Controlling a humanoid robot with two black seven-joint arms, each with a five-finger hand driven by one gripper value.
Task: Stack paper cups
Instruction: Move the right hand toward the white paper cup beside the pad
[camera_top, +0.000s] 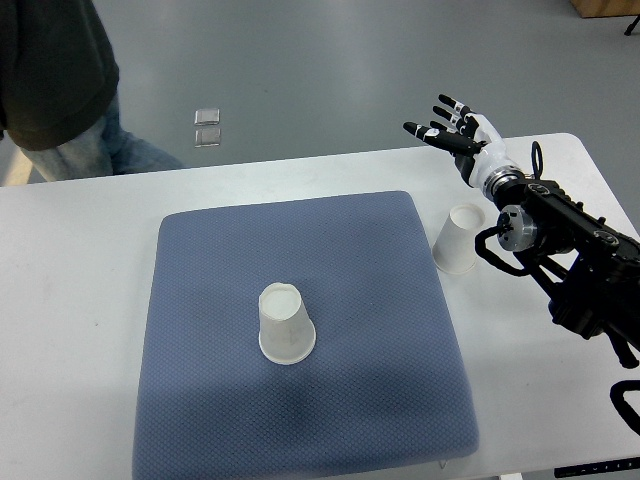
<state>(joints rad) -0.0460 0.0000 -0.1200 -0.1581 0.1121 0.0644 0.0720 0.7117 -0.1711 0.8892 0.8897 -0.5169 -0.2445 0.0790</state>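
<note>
My right hand: fingers spread, empty, past the worktop's far edge.
Near cup: inverted, just beside the mat's right edge.
Mat cup: inverted, open room all round.

We see a white table running the full width of the view, with grey floor beyond its far edge. A blue-grey quilted mat lies flat on it, covering most of the middle and reaching almost to the near edge. One paper cup stands upside down on the bare tabletop just beside the mat's right edge, near its far corner, while a second upturned paper cup stands on the mat itself, close to its centre.
</note>
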